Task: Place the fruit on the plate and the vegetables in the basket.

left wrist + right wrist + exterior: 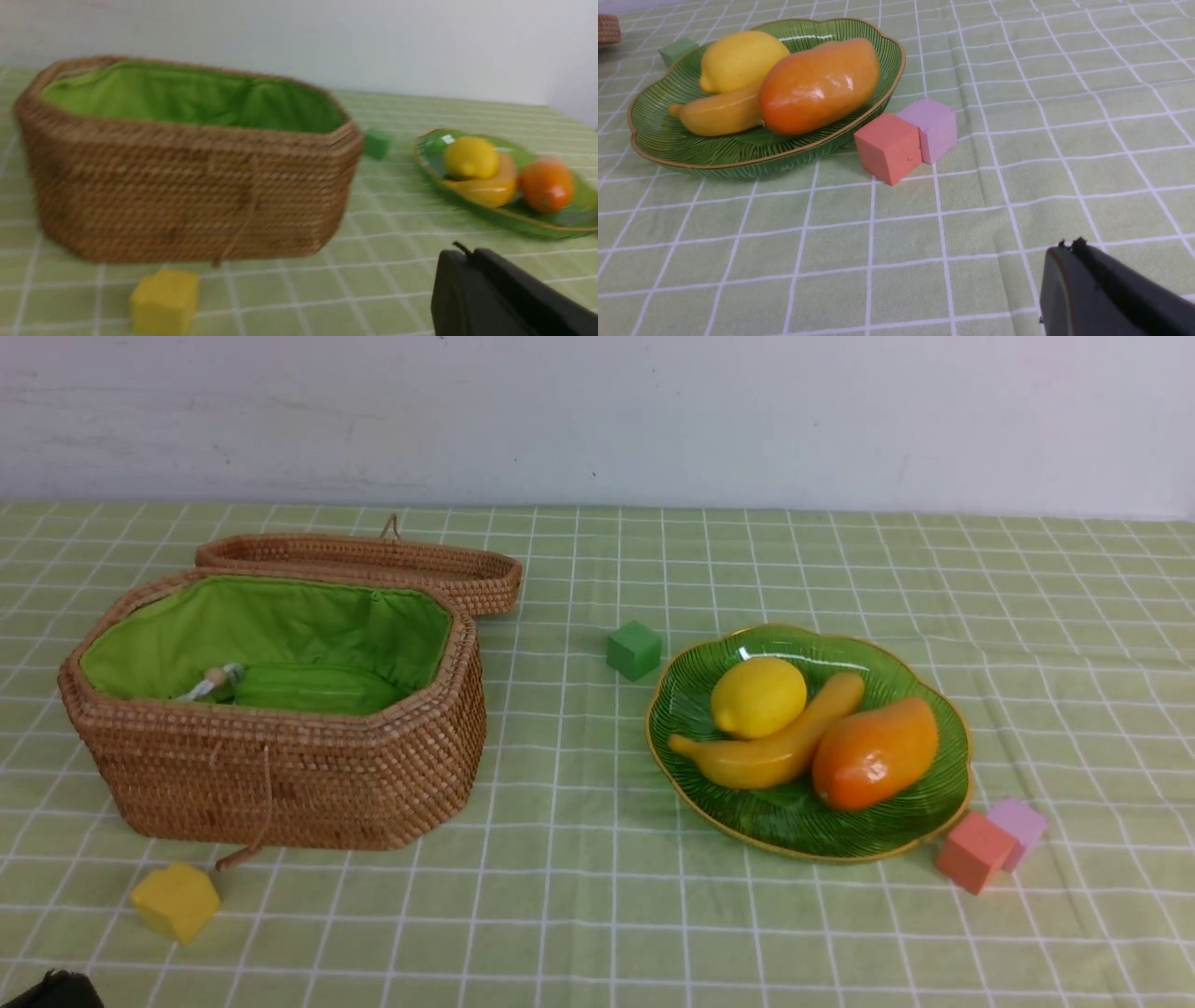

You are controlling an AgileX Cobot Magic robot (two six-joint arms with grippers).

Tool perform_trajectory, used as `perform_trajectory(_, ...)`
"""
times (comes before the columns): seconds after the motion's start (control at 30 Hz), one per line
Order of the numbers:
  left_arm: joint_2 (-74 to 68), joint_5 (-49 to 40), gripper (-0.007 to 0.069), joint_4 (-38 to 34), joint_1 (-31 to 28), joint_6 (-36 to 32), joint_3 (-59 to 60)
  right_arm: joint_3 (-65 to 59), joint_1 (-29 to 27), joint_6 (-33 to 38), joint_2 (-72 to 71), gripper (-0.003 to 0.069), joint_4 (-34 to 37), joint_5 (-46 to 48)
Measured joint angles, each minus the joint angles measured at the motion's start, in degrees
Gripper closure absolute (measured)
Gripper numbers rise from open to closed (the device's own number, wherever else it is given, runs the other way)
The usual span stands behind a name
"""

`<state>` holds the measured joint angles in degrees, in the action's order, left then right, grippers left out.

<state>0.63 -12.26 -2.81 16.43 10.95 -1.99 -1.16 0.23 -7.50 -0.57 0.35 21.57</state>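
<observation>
Wicker basket (pixel 280 775) and plate (pixel 709 803) well apart; both claws pressed together.

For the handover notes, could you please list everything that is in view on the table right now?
basket: one, brown wicker with green lining, table's left, lid open behind it
gourd: one, light green, inside the basket; other vegetables not visible
plate: one, green with gold rim, right of centre
lemon: one, yellow, on the plate
banana: one, yellow-orange, on the plate
mango: one, orange, on the plate
cubes: four; green beside the plate's far left, yellow before the basket, red and purple touching by the plate's near right
left tool: one, black, shut, empty
right tool: one, black, shut, empty
</observation>
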Motion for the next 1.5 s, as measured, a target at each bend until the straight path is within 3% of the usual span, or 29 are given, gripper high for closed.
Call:
perform_trajectory(0.13, 0.0, -1.5, 0.0638, -0.1, -5.3, 0.0, 3.3, 0.0, 0.0, 0.0, 0.0, 0.066, 0.0, 0.0)
perform_trajectory(0.27, 0.0, -9.4, 0.0638, -0.1, -8.4, 0.8, 3.7, 0.0, 0.0, 0.0, 0.0, 0.0655, 0.0, 0.0)
perform_trajectory(1.5, 0.0, -9.8, 0.0634, -0.6, -8.6, 3.0, 3.7, 0.0, 0.0, -0.1, 0.0, 0.0623, -0.3, 0.0)
